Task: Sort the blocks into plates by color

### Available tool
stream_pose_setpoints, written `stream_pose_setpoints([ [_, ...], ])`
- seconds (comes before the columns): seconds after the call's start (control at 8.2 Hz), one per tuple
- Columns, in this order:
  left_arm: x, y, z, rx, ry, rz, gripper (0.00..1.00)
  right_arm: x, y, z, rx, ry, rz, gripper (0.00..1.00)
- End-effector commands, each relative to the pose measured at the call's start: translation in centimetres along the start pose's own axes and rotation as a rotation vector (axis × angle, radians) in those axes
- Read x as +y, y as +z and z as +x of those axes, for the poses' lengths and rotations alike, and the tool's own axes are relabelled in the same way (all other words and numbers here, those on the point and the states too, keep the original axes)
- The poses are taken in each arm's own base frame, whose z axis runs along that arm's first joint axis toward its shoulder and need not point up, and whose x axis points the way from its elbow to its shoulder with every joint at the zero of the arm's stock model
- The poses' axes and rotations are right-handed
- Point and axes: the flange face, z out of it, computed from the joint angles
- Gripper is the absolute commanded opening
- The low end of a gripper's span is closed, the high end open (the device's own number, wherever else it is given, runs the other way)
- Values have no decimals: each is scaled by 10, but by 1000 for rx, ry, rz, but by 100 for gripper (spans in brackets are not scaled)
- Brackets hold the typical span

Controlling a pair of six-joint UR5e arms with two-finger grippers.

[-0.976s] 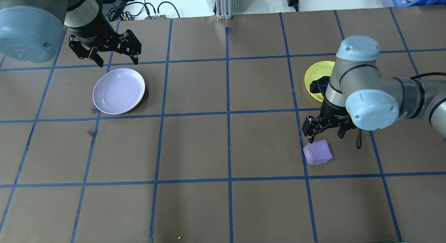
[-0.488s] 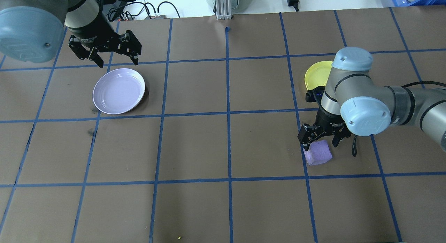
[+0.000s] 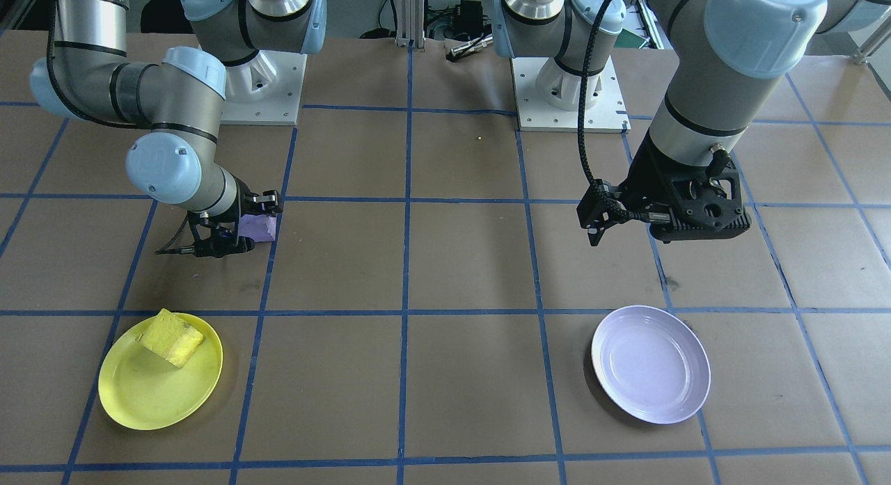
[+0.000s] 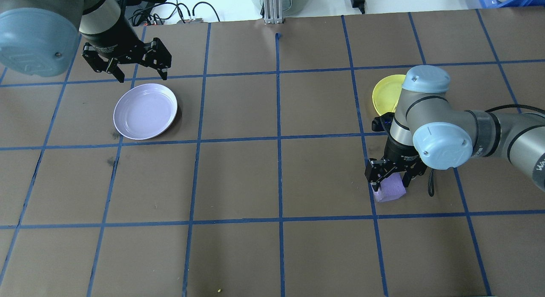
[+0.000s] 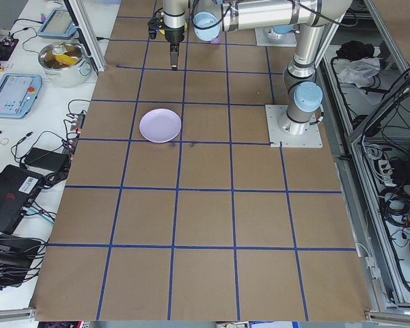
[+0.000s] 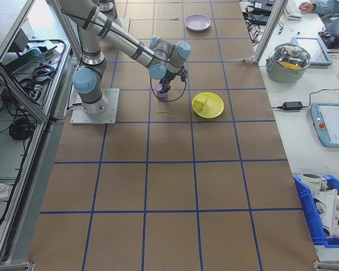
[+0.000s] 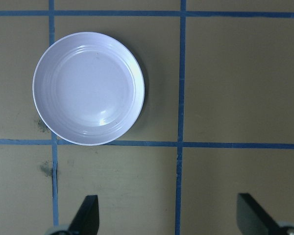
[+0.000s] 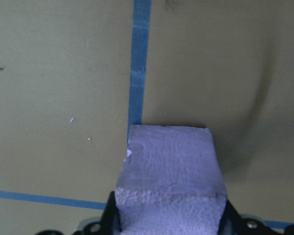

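A light purple block [image 4: 392, 193] rests on the table, and my right gripper [image 4: 389, 185] has come down over it and is shut on it. In the right wrist view its fingers [image 8: 110, 211] press both sides of the purple block [image 8: 169, 166]. The yellow block [image 3: 172, 337] lies in the yellow plate [image 3: 139, 394], just beyond my right arm. The lavender plate [image 4: 144, 111] holds nothing. My left gripper [image 4: 144, 75] hangs open above the table, just past that plate [image 7: 88, 88].
The table is brown paper with a blue tape grid. Cables and a metal post [image 4: 271, 7] line the far edge. A pot [image 6: 294, 59], a tablet and a blue bin [image 6: 325, 206] sit on the side bench.
My right gripper has dropped from above the purple block down around it, and its fingers have closed in on it. The left arm has barely moved.
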Motion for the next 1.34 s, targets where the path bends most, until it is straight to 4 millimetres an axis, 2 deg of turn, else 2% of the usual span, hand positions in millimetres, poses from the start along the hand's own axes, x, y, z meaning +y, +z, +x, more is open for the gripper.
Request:
stream_pose_setpoints([
  [0.0, -1, 2, -1, -15, 5, -2, 100, -6, -13, -2, -25, 40, 31, 0],
  [0.12, -1, 3, -1, -15, 5, -5, 100, -14, -45, 0, -20, 140, 55, 0],
  [0.24, -1, 2, -1, -15, 5, -3, 100, -21, -80, -6, -82, 185, 35, 0],
  [0.37, -1, 1, -1, -15, 5, 0, 100, -32, -106, -20, -163, 199, 41, 0],
  [0.49, -1, 2, -1, -15, 5, -3, 100, -36, -112, -50, -161, 240, 44, 0],
  [0.73, -1, 2, -1, -15, 5, -3, 100, -39, -100, -148, -117, 295, 91, 0],
  [0.98, -1, 2, -1, -15, 5, -3, 100, -39, -81, -225, -129, 366, 123, 0],
  [1.1, -1, 2, -1, -15, 5, -3, 100, -37, -69, -256, -131, 396, 139, 0],
  [1.22, -1, 3, -1, -15, 5, -5, 100, -38, -56, -274, -137, 410, 145, 0],
])
